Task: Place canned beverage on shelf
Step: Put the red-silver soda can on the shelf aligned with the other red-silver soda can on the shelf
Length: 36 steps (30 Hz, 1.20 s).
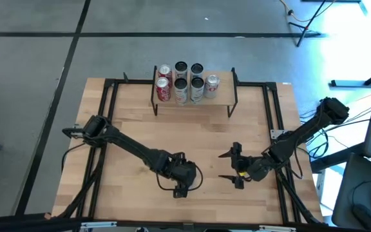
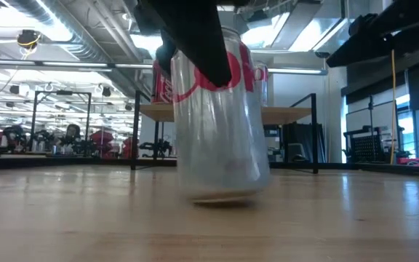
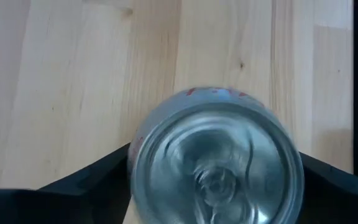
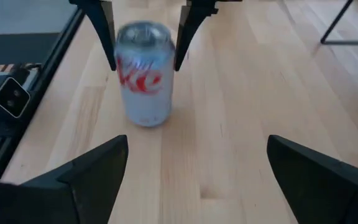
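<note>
Left tool (image 4: pixel 145 37) straddles the upright can (image 4: pixel 143 73) w/ fingers wide, gripping it; right tool (image 1: pixel 235 169) open, empty nearby; uneven release could tip can on surface (image 1: pixel 134 129).

You see a silver can (image 4: pixel 143 73) with red lettering at the upper left of the right wrist frame, on a pale wood-grain tabletop (image 4: pixel 229 124). At the top centre of the high frame, red, silver and black-topped cans (image 1: pixel 187 82) stand on the light wooden shelf (image 1: pixel 224 95) with its black frame.

high: overhead | low: table-level | wrists: close, share can (image 4: pixel 143 73)
</note>
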Each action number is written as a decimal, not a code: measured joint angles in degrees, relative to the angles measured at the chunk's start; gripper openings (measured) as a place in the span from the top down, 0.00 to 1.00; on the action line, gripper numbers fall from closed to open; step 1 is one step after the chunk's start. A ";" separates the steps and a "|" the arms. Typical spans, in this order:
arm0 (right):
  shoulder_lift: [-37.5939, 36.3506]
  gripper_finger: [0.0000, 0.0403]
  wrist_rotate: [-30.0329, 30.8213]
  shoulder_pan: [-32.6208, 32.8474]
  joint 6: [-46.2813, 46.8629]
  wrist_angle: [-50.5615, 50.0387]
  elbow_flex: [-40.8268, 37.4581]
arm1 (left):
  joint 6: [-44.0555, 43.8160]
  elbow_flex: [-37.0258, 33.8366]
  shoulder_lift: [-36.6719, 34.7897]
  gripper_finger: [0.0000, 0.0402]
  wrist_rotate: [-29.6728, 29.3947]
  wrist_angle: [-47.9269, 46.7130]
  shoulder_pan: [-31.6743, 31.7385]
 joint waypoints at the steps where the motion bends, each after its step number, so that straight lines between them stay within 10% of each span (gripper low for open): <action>1: 0.02 0.08 0.00 0.00 -0.60 0.39 0.00 | 0.01 0.64 0.01 0.19 -0.46 -0.65 -0.24; 22: 18.02 0.08 -4.15 -5.13 -15.87 34.96 0.07 | -12.31 -1.57 -2.18 0.16 -30.51 -14.76 -14.48; 36: 36.18 0.08 -15.01 -8.70 -20.41 53.56 2.23 | -15.58 -20.62 -2.13 0.16 -38.52 11.48 -14.40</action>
